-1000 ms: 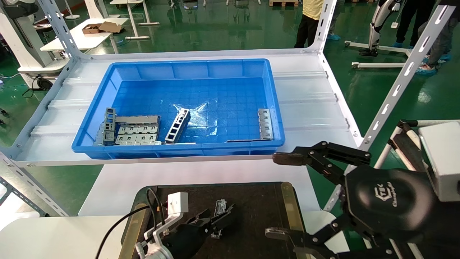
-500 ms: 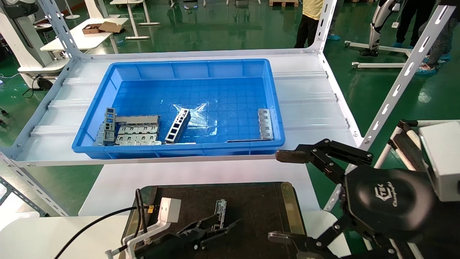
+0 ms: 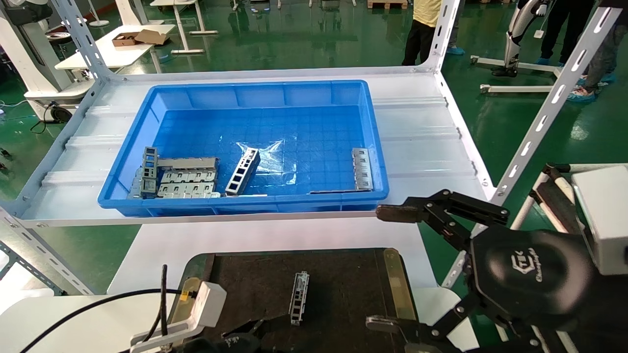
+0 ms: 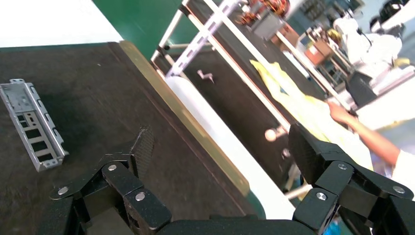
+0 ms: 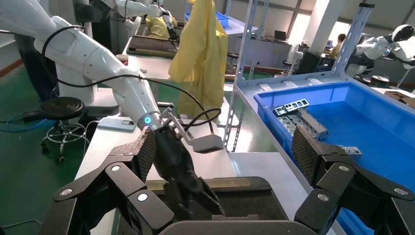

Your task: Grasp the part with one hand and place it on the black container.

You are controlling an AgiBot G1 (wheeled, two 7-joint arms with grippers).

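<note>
We read an embossed logo on the rounded black body of the right gripper (image 3: 385, 267), though its letters are too small to make out; its jointed linkage fingers are spread wide, holding nothing, beside the right edge of the black container (image 3: 353, 279). The part (image 3: 299, 290), a narrow grey metal channel with raised walls and small slots, lies flat on the container's matte, felt-like surface, near a brass-coloured strip (image 3: 395, 282). Our left gripper (image 4: 220, 156) hangs above the container's near edge, fingers spread, apart from the part. The blue plastic bin (image 3: 157, 105) holds grey plates (image 3: 189, 182) and a ladder-like frame (image 3: 243, 171).
</note>
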